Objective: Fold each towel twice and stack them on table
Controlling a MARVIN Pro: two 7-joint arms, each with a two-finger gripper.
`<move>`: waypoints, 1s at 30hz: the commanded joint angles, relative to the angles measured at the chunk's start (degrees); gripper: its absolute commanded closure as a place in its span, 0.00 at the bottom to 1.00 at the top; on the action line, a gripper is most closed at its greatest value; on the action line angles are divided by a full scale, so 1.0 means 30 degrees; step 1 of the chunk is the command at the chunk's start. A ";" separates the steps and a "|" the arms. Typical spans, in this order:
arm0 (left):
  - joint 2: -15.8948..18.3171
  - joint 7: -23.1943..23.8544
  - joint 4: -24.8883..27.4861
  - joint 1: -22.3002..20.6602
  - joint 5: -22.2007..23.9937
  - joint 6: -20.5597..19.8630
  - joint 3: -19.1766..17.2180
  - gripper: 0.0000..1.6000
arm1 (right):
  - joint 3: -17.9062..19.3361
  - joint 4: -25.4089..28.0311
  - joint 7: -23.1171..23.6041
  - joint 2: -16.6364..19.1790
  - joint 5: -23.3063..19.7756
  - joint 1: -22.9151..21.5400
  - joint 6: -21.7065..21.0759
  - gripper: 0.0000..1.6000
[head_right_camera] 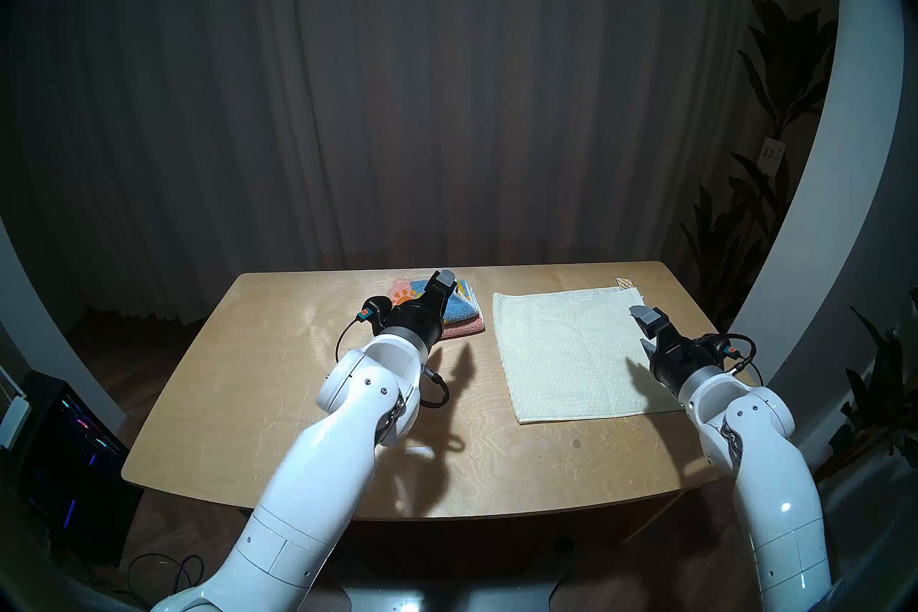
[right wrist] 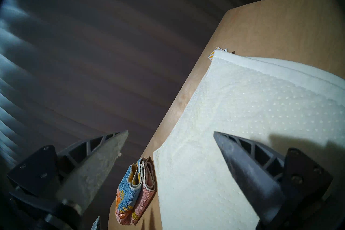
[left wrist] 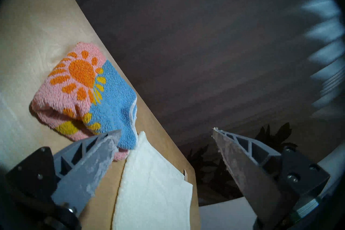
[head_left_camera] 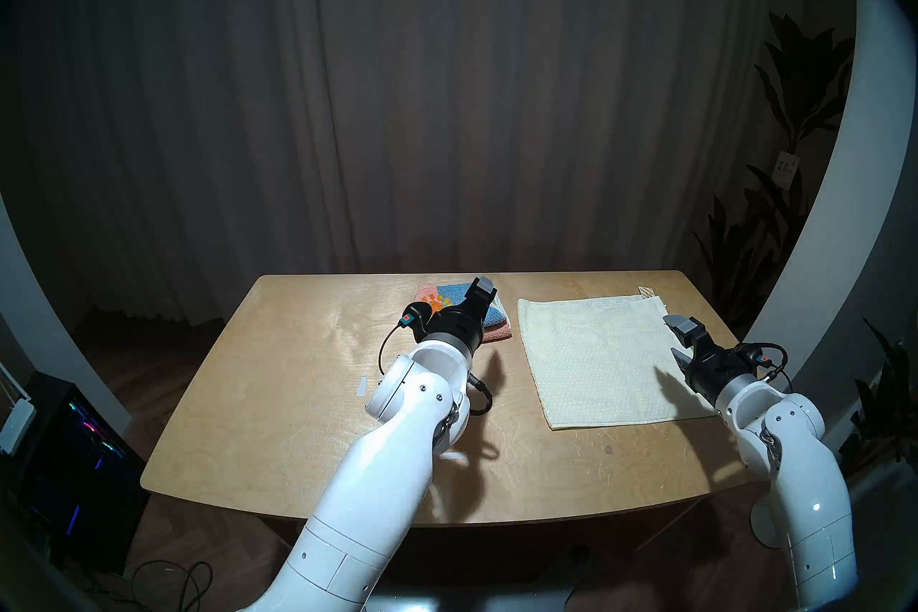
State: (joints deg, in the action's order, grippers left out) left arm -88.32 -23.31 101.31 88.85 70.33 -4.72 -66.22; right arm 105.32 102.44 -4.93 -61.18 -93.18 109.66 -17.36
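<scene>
The pink and blue towel [head_left_camera: 497, 329] with orange suns lies folded into a small thick packet near the far edge of the table [head_left_camera: 298, 372]. My left gripper [head_left_camera: 479, 293] hovers well above the table, short of the packet, open and empty; its wrist view shows the packet [left wrist: 89, 89] past the fingers. The cream dotted towel [head_left_camera: 596, 357] lies spread out on the table's right half. My right gripper [head_left_camera: 678, 340] stands open and empty above that towel's right edge. From the right wrist, the cream towel [right wrist: 242, 112] sits under one finger and the folded towel [right wrist: 130, 201] lies beyond it.
A small orange-striped tag [head_left_camera: 646, 291] pokes out at the cream towel's far right corner. White tape marks [head_left_camera: 361, 386] lie on the wood. A dark curtain hangs behind, plants [head_left_camera: 775, 218] stand at the right, and a lit computer tower [head_left_camera: 74, 462] sits on the floor at the left.
</scene>
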 commanded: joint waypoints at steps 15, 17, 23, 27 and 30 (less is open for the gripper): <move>0.0807 -0.2839 0.0448 0.0225 0.9238 -0.6974 -0.0176 0.00 | 0.2718 0.1060 -0.2415 0.0196 -0.3535 0.2374 -0.2553 0.00; 0.0525 -0.3203 0.0203 -0.0204 0.9384 -0.7046 -0.0087 0.00 | 0.2504 0.0475 -0.2474 0.0277 -0.3580 0.1856 -0.2523 0.00; 0.0066 -0.4797 -0.0347 -0.0953 0.9786 -0.7218 0.0151 0.00 | 0.2740 -0.0146 -0.2737 0.0544 -0.3854 0.1721 -0.2897 0.00; 0.0241 -0.5676 -0.0016 -0.0843 1.0347 -0.7730 0.0219 0.00 | 0.3288 -0.0296 -0.2616 0.0694 -0.4255 0.2120 -0.3411 0.00; 0.0327 -0.6537 0.0223 -0.0749 1.0827 -0.8046 0.0229 0.00 | 0.3803 -0.0157 -0.2432 0.0736 -0.4548 0.2548 -0.3841 0.00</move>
State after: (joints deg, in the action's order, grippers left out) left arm -86.66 -39.76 99.56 88.55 100.06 -26.88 -65.57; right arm 113.67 100.57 -13.76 -60.18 -104.91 116.16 -26.81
